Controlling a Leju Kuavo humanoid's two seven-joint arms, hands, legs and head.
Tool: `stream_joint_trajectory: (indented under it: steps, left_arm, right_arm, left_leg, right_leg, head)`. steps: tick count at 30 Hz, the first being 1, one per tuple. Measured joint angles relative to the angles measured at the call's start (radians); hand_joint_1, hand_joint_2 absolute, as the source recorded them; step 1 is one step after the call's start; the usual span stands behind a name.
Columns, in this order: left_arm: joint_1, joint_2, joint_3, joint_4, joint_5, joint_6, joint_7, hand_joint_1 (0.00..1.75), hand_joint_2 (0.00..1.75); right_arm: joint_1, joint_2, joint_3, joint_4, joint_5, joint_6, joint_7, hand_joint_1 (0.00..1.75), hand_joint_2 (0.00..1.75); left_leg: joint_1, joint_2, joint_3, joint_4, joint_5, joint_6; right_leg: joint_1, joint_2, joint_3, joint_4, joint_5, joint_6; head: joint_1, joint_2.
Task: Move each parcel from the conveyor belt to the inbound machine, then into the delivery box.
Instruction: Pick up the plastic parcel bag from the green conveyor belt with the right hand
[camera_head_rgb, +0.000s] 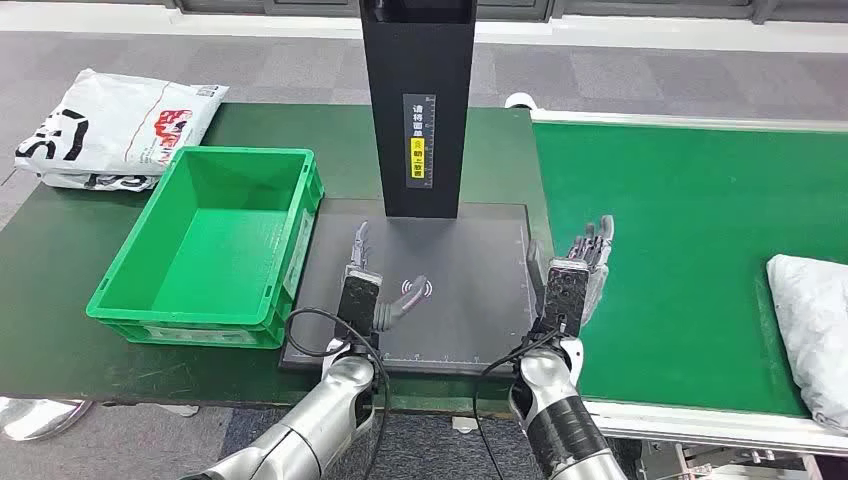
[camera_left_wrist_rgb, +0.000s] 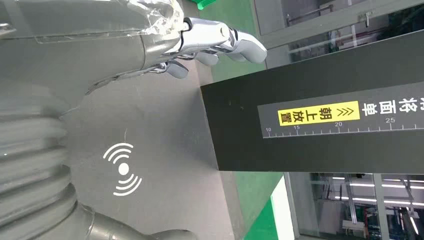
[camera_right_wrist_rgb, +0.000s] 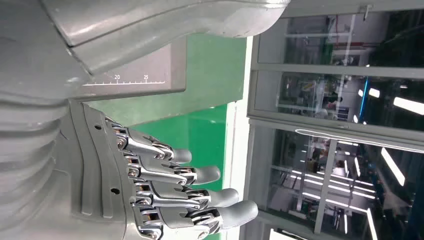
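Observation:
A grey-white parcel (camera_head_rgb: 812, 330) lies on the green conveyor belt (camera_head_rgb: 680, 220) at the far right edge, partly cut off. The inbound machine is a dark scan plate (camera_head_rgb: 460, 260) with a black upright column (camera_head_rgb: 417, 100), (camera_left_wrist_rgb: 310, 120). My left hand (camera_head_rgb: 368, 285), (camera_left_wrist_rgb: 200, 45) hovers open over the plate's near left part, holding nothing. My right hand (camera_head_rgb: 578, 270), (camera_right_wrist_rgb: 165, 190) is open with fingers extended at the seam between plate and belt, well left of the parcel. The green delivery box (camera_head_rgb: 215, 245) stands left of the plate, with nothing in it.
A white printed bag parcel (camera_head_rgb: 115, 130) lies on the dark green table (camera_head_rgb: 60, 300) behind the box at far left. The belt's white frame (camera_head_rgb: 700, 425) runs along the near right edge. Glass walls show beyond in both wrist views.

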Motion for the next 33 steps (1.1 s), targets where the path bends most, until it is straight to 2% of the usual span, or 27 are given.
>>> stream_joint_trajectory:
  steps: [9,15,18,23,28,30,33]
  left_arm:
    - [0.004,0.000,0.000,-0.003,0.006,-0.008,0.000,0.00,1.75]
    - [0.004,0.000,0.000,-0.003,0.033,-0.033,0.000,0.00,1.75]
    - [0.002,0.002,0.001,-0.004,-0.009,-0.060,0.000,0.00,1.75]
    - [-0.001,0.013,0.042,0.010,-0.081,-0.117,0.000,0.00,1.75]
    - [-0.001,0.026,0.065,0.018,-0.097,-0.126,0.000,0.00,1.75]
    - [0.000,0.028,0.077,0.020,-0.113,-0.126,0.000,0.00,1.75]
    - [0.005,0.035,0.095,0.023,-0.148,-0.126,0.000,0.00,1.75]
  right_arm:
    - [0.004,0.000,0.000,-0.006,0.086,-0.025,0.000,0.00,1.75]
    - [0.004,0.001,-0.002,-0.008,0.095,-0.028,0.000,0.00,1.75]
    - [-0.006,-0.001,-0.011,0.004,0.099,-0.026,0.000,0.00,1.75]
    - [-0.023,-0.005,-0.094,0.027,0.232,-0.031,0.001,0.00,1.75]
    - [-0.025,-0.010,-0.152,0.036,0.277,-0.032,0.002,0.00,1.75]
    - [-0.025,-0.009,-0.196,0.036,0.381,-0.032,0.001,0.00,1.75]
    - [-0.025,-0.002,-0.321,0.032,0.629,-0.032,0.001,0.00,1.75]
  left_leg:
    - [0.000,0.000,0.000,0.000,0.000,0.000]
    - [0.000,0.000,0.000,0.000,0.000,0.000]
    - [0.000,0.000,0.000,0.000,0.000,0.000]
    - [0.000,0.000,0.000,0.000,0.000,0.000]
    - [0.000,0.000,0.000,0.000,0.000,0.000]
    - [0.000,0.000,0.000,0.000,0.000,0.000]
    - [0.000,-0.001,0.000,0.000,0.000,0.000]
  right_leg:
    - [0.000,0.000,0.000,0.000,0.000,0.000]
    - [0.000,0.000,0.000,0.000,0.000,0.000]
    - [0.000,0.000,0.000,0.000,0.000,0.000]
    - [0.000,0.000,0.000,0.000,0.000,0.000]
    - [0.000,0.000,0.000,0.000,0.000,0.000]
    - [0.000,0.000,0.000,0.000,0.000,0.000]
    - [0.000,-0.001,0.000,0.000,0.000,0.000]
  head:
    - [0.000,0.000]
    - [0.000,0.000]
    - [0.000,0.000]
    - [0.000,0.000]
    - [0.000,0.000]
    - [0.000,0.000]
    - [0.000,0.000]
